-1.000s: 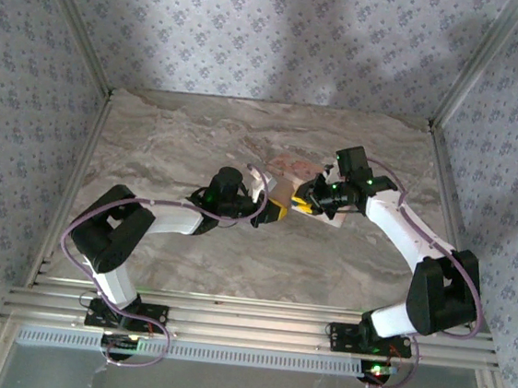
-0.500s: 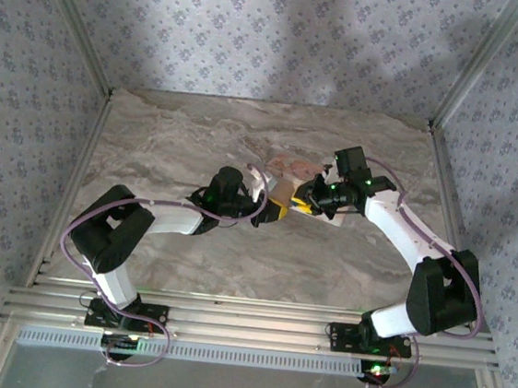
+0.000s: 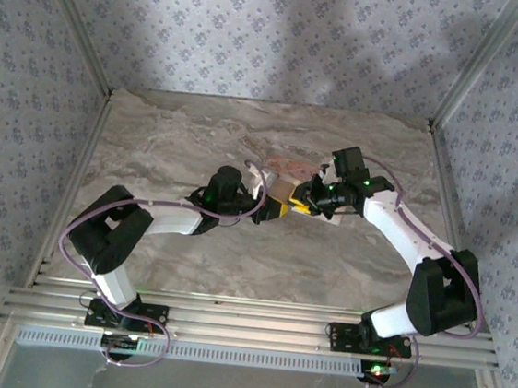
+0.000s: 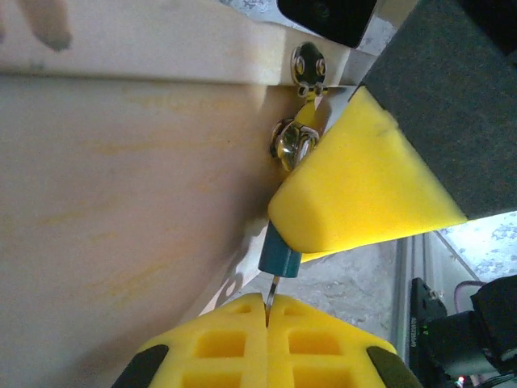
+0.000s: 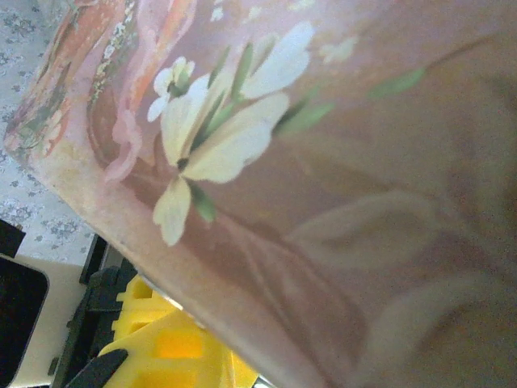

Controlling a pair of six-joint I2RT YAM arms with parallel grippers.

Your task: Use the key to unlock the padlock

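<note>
Right now both my claws meet at one side of the box, mid-table.

The marble table [image 3: 171, 148] carries a flower-painted box [image 5: 339, 162] whose pale side wall crowds my left claw [image 4: 267, 311] on one side. My right claw [image 3: 304, 202] presses in from the other, with one yellow pad [image 4: 355, 186] lying over the fastening. On that wall sit a screwed hasp plate [image 4: 307, 63] and, just below it, a shiny staple [image 4: 291, 141]. From under the pad's edge pokes a teal-blue body, which I take for the padlock [image 4: 280, 257]; whether my right claw grips it I cannot tell. My left claw is closed on the key [image 4: 270, 293], its thin blade touching the teal body.
</note>
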